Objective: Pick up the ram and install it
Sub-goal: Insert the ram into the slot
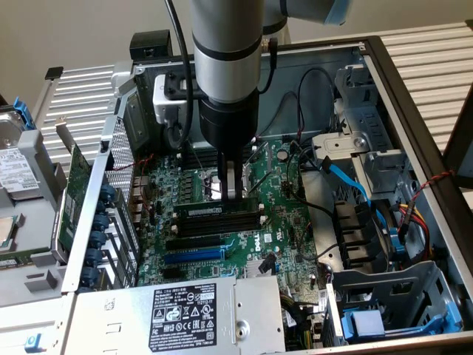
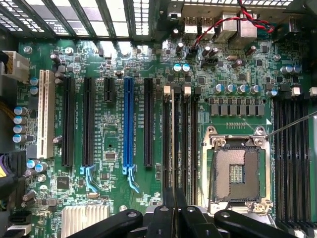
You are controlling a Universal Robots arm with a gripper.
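Hand [image 1: 233, 191] pointing straight down into the open computer case [image 1: 414, 96], I have my fingers drawn together, with the ram between them. They hang over the motherboard [image 1: 284, 222], just past the empty processor socket [image 2: 237, 168].

The ram [image 1: 214, 211] is held between my fingertips. It stands on edge above the bank of black memory slots [image 1: 218, 228]. Its long axis runs from the exterior view's left to its right, parallel to those slots. I hold it a little toward the exterior view's right of its middle.

From the wrist, my closed fingers [image 2: 168, 215] line up along the slot bank [image 2: 190, 148], which runs straight away from them. My tips grip the stick by its upper part. It is clamped between them.
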